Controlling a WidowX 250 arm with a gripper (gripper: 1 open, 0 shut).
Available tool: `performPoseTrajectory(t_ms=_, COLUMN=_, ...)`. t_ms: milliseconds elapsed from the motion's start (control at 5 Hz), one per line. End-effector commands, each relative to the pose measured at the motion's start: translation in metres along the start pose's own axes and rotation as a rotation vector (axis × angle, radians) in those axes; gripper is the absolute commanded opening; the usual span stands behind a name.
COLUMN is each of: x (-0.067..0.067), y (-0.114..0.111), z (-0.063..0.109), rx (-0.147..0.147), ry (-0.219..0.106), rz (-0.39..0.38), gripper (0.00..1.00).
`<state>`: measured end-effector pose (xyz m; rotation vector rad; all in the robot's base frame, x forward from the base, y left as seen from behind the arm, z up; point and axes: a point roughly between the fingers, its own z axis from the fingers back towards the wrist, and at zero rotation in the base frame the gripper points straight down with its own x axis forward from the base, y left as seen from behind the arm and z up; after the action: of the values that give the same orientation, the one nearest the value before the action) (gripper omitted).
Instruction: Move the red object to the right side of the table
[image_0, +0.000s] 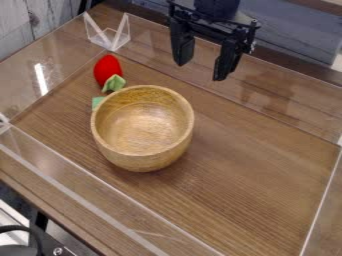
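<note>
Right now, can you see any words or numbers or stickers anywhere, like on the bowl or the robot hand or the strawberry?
No readable text: none anywhere in this view.
Wooden bowl: plain wood, no label.
Red object: plain red with a green leafy end, no writing.
Gripper: black all over, no brand or number that can be made out.
Table: only wood grain and clear walls, no signs.
</note>
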<state>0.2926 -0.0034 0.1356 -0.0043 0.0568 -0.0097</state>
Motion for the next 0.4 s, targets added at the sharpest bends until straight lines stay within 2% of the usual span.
performPoseTrajectory(t_ms=0, x=-0.001, y=-0.001, z=-0.016, rx=-0.005, ry=0.025, rz=0.067, gripper=1.0)
performPoseTrajectory(t_ms=200, x=0.0, y=0.037, z=-0.011, rx=0.004, ry=0.005, rz=0.046, gripper=1.0)
